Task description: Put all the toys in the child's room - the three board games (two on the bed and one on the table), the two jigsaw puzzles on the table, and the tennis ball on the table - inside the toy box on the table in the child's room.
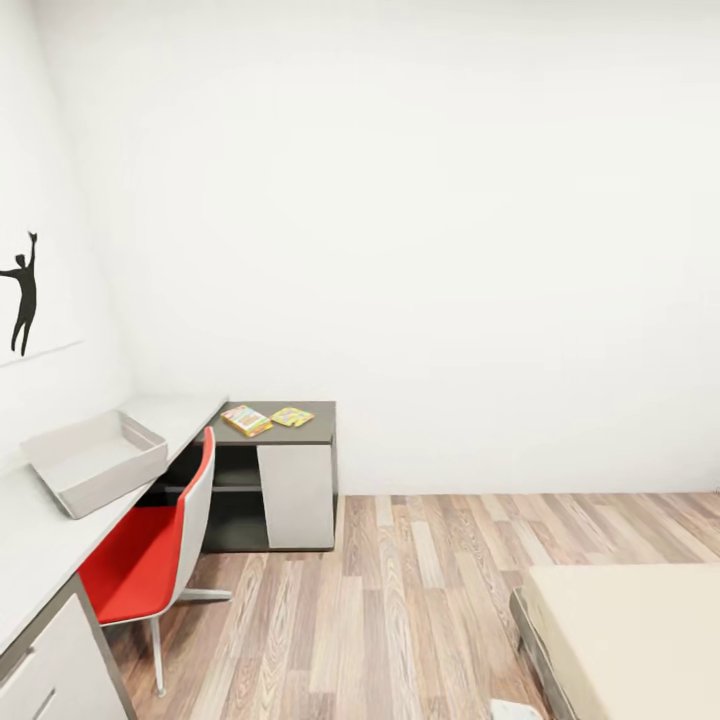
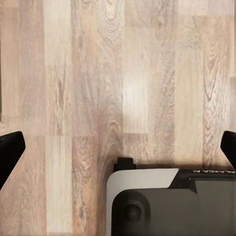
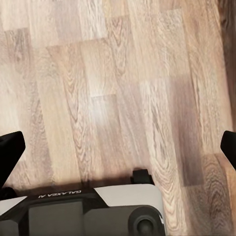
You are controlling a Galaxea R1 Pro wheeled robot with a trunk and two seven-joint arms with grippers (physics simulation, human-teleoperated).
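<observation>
Both pincers [image 2: 118, 147] [image 3: 118, 147] agape (over floorboards [image 2: 98, 73])

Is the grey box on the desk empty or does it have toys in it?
Empty, as far as it shows. The toy box sits upright on the table, and the part of its inside that shows is bare grey.

Bright, even light; soft shadows

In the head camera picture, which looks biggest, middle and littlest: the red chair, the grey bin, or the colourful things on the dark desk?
1. red chair
2. toy box
3. two colourful flat items, similar in size; being farther away shrinks them.
</observation>
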